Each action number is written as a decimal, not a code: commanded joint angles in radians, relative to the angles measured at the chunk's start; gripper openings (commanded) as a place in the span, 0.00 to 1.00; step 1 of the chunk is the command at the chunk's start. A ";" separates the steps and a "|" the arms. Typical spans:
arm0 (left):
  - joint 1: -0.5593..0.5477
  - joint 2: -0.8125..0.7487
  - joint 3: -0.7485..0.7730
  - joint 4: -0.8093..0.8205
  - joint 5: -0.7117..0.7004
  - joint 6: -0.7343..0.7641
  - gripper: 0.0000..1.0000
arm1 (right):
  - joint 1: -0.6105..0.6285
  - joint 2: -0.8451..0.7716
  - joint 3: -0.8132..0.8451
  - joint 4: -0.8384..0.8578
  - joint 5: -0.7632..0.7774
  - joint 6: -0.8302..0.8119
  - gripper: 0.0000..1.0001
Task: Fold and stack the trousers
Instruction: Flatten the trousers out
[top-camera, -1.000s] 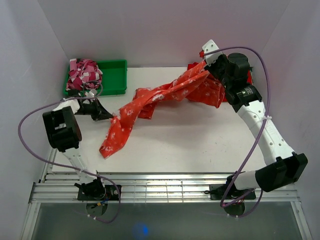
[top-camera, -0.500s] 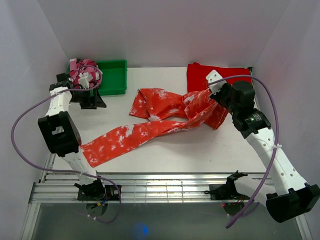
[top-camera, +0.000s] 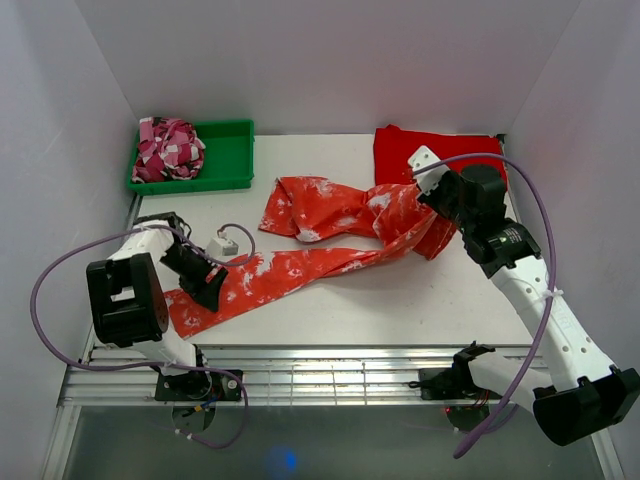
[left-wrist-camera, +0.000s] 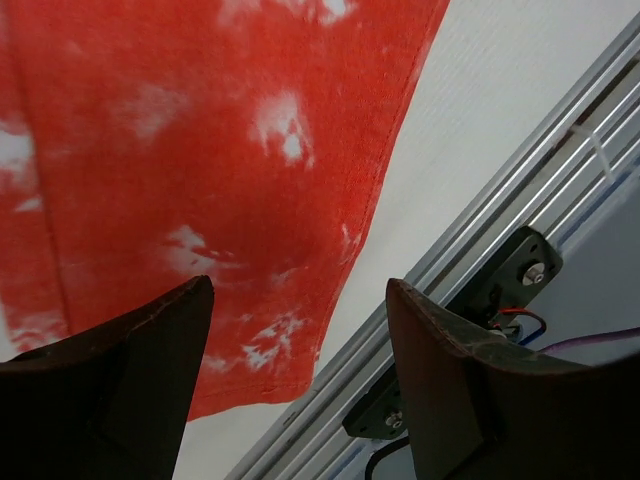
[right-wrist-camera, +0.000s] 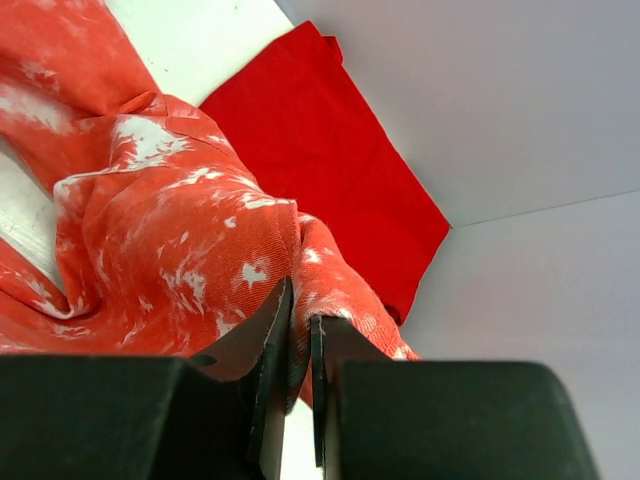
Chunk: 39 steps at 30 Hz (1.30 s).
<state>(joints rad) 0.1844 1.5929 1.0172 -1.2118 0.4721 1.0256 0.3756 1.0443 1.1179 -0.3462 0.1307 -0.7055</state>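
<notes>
My right jaws pinched the trousers (top-camera: 320, 207) at the far right; my left jaws stood spread over their near-left leg end on the surface (top-camera: 400, 300).

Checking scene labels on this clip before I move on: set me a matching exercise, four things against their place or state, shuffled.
Things:
1. trousers
2. plain red cloth
3. green bin
4. left gripper

Places or states:
A. at the far left corner of the table
B. open, over a trouser leg end at the near left
C. lying flat at the far right
D. sprawled across the middle, pinched by the right gripper

Pairs: 1-D, 2-C, 3-A, 4-B
</notes>
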 joint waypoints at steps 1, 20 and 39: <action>-0.031 -0.059 -0.080 0.112 -0.090 0.071 0.80 | 0.022 -0.009 0.065 -0.005 0.004 0.006 0.08; 0.176 0.288 0.181 0.408 -0.449 0.030 0.00 | 0.034 -0.225 -0.184 -0.464 -0.149 -0.316 0.17; 0.225 0.437 0.345 0.416 -0.624 0.007 0.00 | -0.192 -0.110 -0.103 -0.478 -0.110 -0.246 0.97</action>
<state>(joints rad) 0.3973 1.9827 1.3716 -0.8696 -0.1112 1.0100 0.2924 0.7883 0.9440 -0.8536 0.0669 -1.0454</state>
